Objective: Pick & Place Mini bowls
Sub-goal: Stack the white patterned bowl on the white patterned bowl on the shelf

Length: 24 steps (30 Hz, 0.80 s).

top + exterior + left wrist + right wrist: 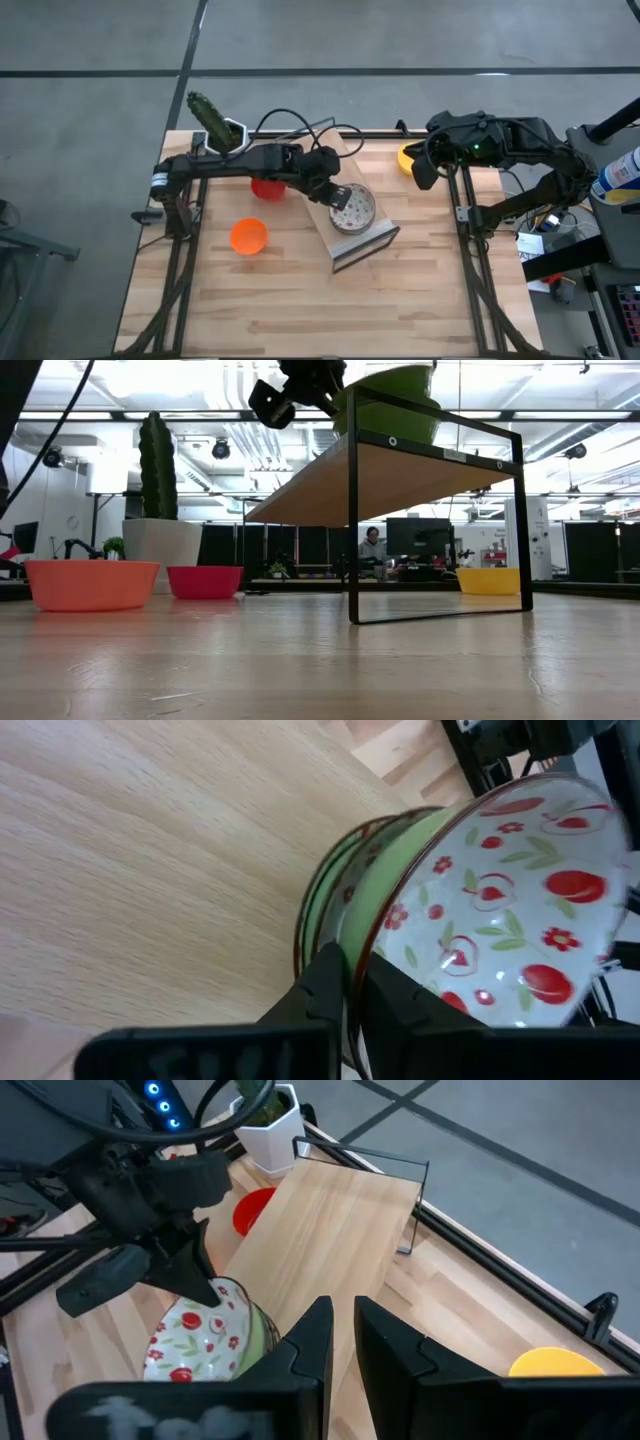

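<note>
A white mini bowl with red pattern and green outside (356, 208) sits on a small wooden shelf (362, 243); in the left wrist view more rims (322, 910) show nested under it. My left gripper (335, 194) is shut on this bowl (500, 890). The red bowl (264, 188), orange bowl (248, 236) and yellow bowl (406, 158) rest on their bases on the table. My right gripper (424, 172) waits beside the yellow bowl, fingers together, touching nothing. My left gripper pinches the patterned bowl's rim (352, 982), one finger inside the bowl and one outside. It reaches in from the table's left, slanting down. The bowl (392, 400) rests on the shelf top, over the nested bowls.
A white pot with a cactus (218, 126) stands at the far left corner. The shelf's black wire frame (352, 520) lifts its board above the table. Bare wood lies along the near edge (320, 320). A person sits far behind the table (372, 546).
</note>
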Each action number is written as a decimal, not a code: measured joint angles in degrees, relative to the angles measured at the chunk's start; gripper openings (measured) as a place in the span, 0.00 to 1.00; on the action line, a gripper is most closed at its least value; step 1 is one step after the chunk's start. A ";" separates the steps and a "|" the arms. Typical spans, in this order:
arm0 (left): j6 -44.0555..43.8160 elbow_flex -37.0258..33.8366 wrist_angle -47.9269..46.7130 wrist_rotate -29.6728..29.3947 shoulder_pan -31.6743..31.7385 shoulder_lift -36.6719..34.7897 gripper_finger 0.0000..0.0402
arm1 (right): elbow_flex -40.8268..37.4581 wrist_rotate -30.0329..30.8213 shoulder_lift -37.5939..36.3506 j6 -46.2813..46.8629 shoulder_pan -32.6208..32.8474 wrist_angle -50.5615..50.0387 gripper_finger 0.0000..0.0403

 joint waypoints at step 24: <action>-3.80 -0.10 -0.74 3.48 0.26 0.37 0.09 | -0.15 0.04 0.33 -0.46 0.00 0.40 0.11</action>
